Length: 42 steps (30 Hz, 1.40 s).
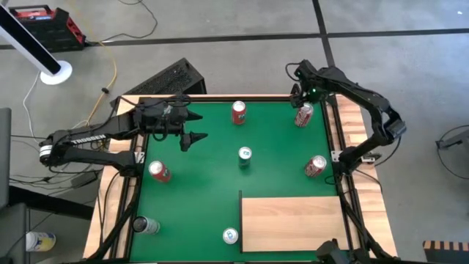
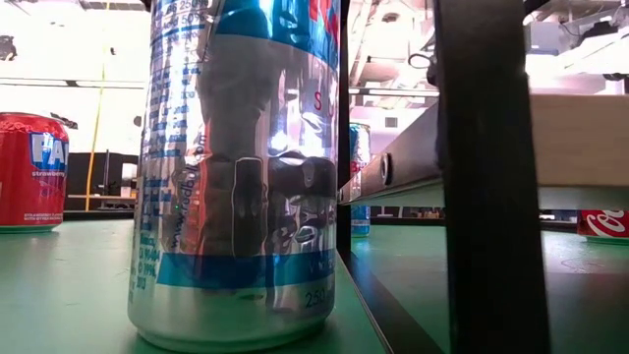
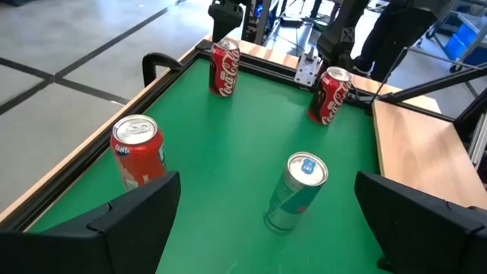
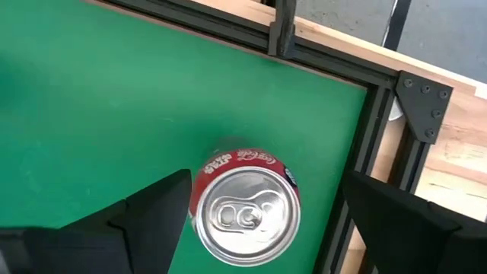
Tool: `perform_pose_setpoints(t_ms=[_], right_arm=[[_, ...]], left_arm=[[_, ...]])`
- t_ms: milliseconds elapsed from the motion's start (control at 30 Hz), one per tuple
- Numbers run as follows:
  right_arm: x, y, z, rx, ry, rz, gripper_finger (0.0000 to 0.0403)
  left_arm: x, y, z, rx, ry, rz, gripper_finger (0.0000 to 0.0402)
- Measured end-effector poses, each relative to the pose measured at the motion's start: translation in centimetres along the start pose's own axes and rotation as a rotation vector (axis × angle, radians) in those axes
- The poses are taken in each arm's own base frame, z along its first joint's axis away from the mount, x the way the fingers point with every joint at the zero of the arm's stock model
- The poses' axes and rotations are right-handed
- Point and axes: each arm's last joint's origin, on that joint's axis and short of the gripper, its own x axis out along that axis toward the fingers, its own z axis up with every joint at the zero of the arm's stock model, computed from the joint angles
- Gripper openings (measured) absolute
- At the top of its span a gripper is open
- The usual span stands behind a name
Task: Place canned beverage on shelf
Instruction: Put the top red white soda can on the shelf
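The right end effector (image 1: 303,97) hangs open over a red cola can (image 1: 304,115) at the far right corner of the green worktop (image 1: 212,172), its two dark fingers (image 4: 156,209) spread wide on either side of the can's silver top (image 4: 245,211) without touching it. The can stands just inside the black frame rail (image 4: 358,179) that borders the green surface, with pale wooden planking beyond the rail.

The shelf (image 1: 292,222), a flat panel of light wood, lies at the near right corner of the worktop, well apart from that can and with nothing resting on it. A second red cola can (image 1: 316,166) sits between the two, near the right edge, tilted in the high view.

The left end effector (image 1: 192,129) is also open, its fingers (image 3: 125,213) held apart above the left half of the worktop. Ahead of it in the left wrist view stands a slim silver and teal can (image 3: 297,190), close to the worktop's centre. A red can (image 3: 139,152) with white lettering stands near the left edge, and another red can (image 1: 239,112) stands by the far edge.

A silver and blue can (image 2: 241,167) stands at the near edge, just left of the shelf, filling much of the low view. A dark can (image 1: 145,225) stands upright at the near left corner.
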Motion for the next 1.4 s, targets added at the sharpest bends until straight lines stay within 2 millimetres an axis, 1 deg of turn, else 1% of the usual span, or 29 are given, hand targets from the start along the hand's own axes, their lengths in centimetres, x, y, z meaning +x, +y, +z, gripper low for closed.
perform_pose_setpoints(t_ms=[233, 567, 700, 800, 967, 1033, 1200, 1400], right_arm=[[0.4, -0.4, -0.2, 0.051, 0.020, -0.012, 0.0370], [4.2, 0.2, -2.5, 0.098, 0.075, -0.030, 0.0370], [4.7, 0.7, -3.0, 0.098, 0.067, -0.033, 0.0369], [4.6, 1.1, -3.3, 0.084, 0.064, -0.035, 0.0361], [4.1, 1.8, -3.9, 0.069, 0.066, -0.008, 0.0335], [3.6, 1.9, -4.2, 0.066, 0.062, 0.003, 0.0335], [1.4, 2.1, -5.3, 0.040, 0.034, 0.065, 0.0335], [-2.2, 3.4, -8.0, 0.007, -0.001, 0.209, 0.0335]], left_arm=[[0.0, 0.0, -0.3, -0.001, 0.029, 0.005, 0.0380], [0.0, 0.0, -0.3, -0.001, 0.030, 0.004, 0.0380], [0.0, 0.0, -0.3, -0.001, 0.030, 0.005, 0.0380], [0.0, 0.0, -0.3, -0.001, 0.029, 0.005, 0.0380], [0.0, 0.0, -0.3, -0.001, 0.029, 0.005, 0.0380], [0.0, 0.0, -0.3, -0.001, 0.029, 0.004, 0.0380], [0.0, 0.0, -0.3, -0.001, 0.029, 0.004, 0.0380], [0.0, 0.0, -0.2, 0.021, 0.025, 0.004, 0.0380]])
